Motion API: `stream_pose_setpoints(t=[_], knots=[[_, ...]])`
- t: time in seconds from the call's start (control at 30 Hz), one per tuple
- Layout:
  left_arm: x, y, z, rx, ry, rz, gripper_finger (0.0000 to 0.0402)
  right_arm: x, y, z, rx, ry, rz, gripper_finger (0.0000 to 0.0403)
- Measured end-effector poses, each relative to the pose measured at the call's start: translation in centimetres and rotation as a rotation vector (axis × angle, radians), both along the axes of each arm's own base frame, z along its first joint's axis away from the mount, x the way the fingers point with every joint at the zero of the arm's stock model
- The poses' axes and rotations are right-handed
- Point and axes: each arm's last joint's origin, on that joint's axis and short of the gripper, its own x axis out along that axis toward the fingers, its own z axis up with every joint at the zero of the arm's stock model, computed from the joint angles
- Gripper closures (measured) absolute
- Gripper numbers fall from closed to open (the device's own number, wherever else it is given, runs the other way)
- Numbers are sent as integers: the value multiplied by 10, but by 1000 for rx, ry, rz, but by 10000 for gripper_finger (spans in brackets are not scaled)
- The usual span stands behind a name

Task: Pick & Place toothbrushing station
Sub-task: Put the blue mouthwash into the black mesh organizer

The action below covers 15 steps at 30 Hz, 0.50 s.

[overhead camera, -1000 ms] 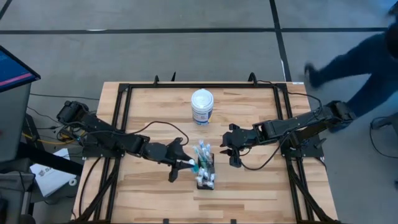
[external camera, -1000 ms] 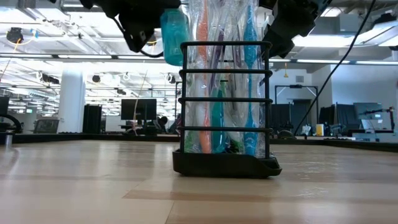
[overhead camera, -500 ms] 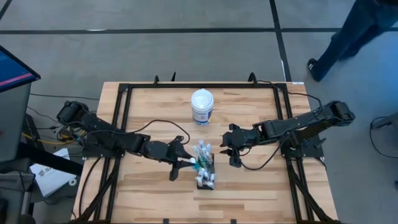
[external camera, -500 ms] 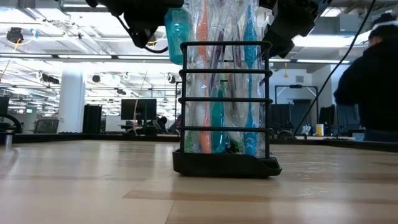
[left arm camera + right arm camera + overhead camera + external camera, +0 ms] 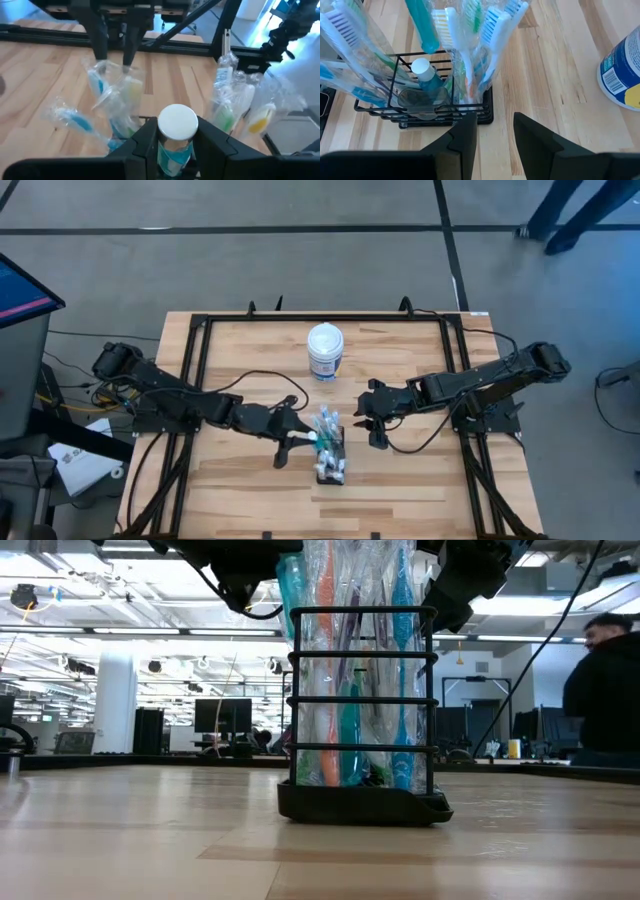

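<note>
Change since a second ago: my left gripper [image 5: 303,440] has carried the teal bottle [image 5: 175,136] further toward the toothbrushing station [image 5: 330,452]. In the low view the bottle [image 5: 291,585] has moved from slightly left of the rack's top rail to against its upper left corner, among the wrapped toothbrushes [image 5: 345,600]. My right gripper [image 5: 371,423] has not shifted. The person [image 5: 585,205] beyond the desk's far right corner has walked on; only legs show at the top of the high view, and in the low view a dark figure [image 5: 605,690] now stands at the far right of the room behind.

Left jaws: clenched on the teal bottle. The left wrist view shows its white cap [image 5: 177,121] between my two dark fingers [image 5: 144,142], body pinched below it.

Right jaws: released, spread, holding nothing. The right gripper hangs just beside the station's right side, and the right wrist view shows bare wood between its fingers [image 5: 535,135].

Station: black wire rack [image 5: 440,112] standing upright on the desk [image 5: 420,480], near the middle, closer to the near edge than the far one. Its long axis runs from far edge to near edge. Its opening points straight up, with brush heads sticking out above the top rail. A teal bottle with a white cap [image 5: 420,66] already stands in the middle compartment.

A white tub with blue label [image 5: 325,351] sits toward the far edge, apart from the station.
</note>
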Motion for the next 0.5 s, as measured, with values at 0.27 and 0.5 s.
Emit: stream_pose_setpoints(t=[0.27, 0.5], knots=[[4, -2, -4, 53, -14, -61, 312, 1, 0, 1, 3, -14, 1, 283], [7, -4, -8, 77, -16, -88, 312, 2, 1, 2, 7, -30, 1, 283]])
